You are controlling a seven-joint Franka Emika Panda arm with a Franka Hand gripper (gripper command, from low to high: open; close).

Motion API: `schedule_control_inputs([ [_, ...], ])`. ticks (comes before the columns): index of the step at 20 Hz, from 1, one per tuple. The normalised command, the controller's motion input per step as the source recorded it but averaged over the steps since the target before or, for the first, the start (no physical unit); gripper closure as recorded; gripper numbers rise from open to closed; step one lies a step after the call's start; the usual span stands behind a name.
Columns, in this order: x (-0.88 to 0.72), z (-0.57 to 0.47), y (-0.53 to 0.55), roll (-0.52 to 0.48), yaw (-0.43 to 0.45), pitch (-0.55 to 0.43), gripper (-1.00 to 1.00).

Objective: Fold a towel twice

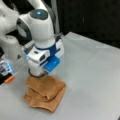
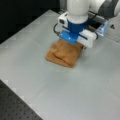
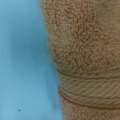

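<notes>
On the grey table (image 1: 95, 65), the towel (image 1: 46, 92) is lying folded in stacked layers while the gripper (image 1: 37, 73) is hovering over its back edge, fingers hidden, so I cannot tell their grip.

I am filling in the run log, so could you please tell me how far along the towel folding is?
The towel already lies on the table as a compact stack of layers in both front views, so folding looks largely done. The pincer is hidden behind the arm's wrist, well above the stack's edge; a grip cannot be confirmed. The layers sit unevenly.
</notes>
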Motion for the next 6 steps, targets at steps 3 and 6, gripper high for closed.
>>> schedule_control_inputs([
  [3, -0.28, 0.08, 0.23, 0.217, -0.164, -0.060, -1.00],
  [6, -0.26, 0.06, 0.23, 0.045, -0.159, -0.043, -1.00],
])
